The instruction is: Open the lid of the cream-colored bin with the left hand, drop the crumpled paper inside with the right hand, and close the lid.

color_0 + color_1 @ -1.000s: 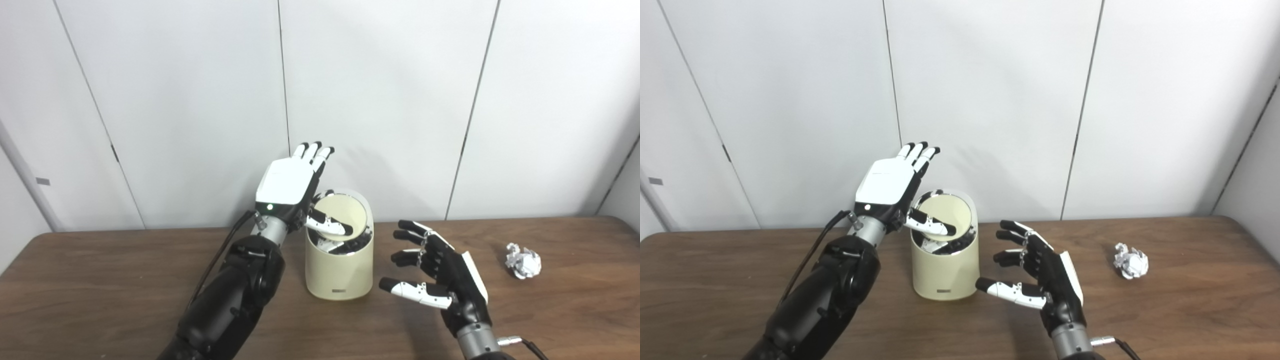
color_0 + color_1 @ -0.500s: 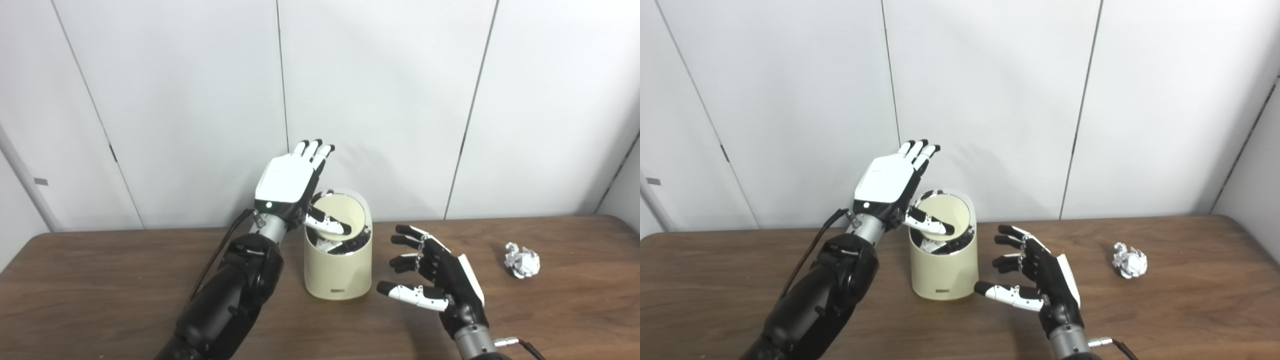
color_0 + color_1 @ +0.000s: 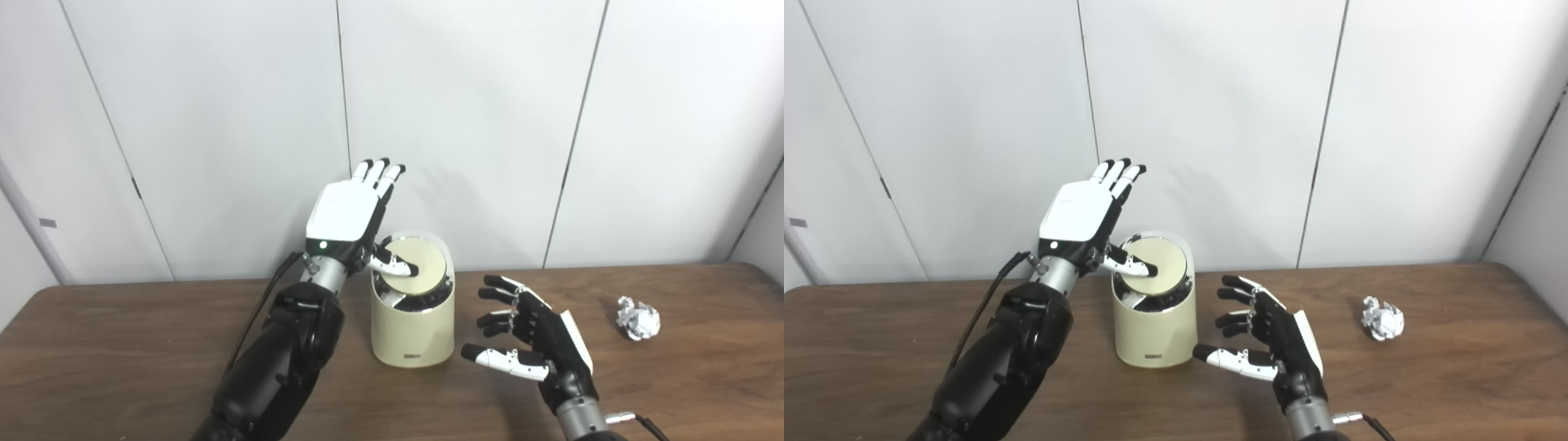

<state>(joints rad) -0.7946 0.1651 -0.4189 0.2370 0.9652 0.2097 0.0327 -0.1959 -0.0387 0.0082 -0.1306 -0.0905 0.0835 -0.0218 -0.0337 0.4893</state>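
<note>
The round cream-coloured swing lid [image 3: 414, 274] has tipped back nearly flat, the left robot hand [image 3: 343, 214] having risen slightly.

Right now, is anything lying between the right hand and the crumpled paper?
No. Both eye views show only bare table between the right hand, open beside the bin, and the crumpled paper farther right.

Bright, even overhead-ish light, soft shadows on the wall [image 3: 465, 122] behind the left hand [image 3: 343, 211] and on the counter [image 3: 122, 343], slightly soft focus overall, faint glare maybe on the bin's rim.
</note>
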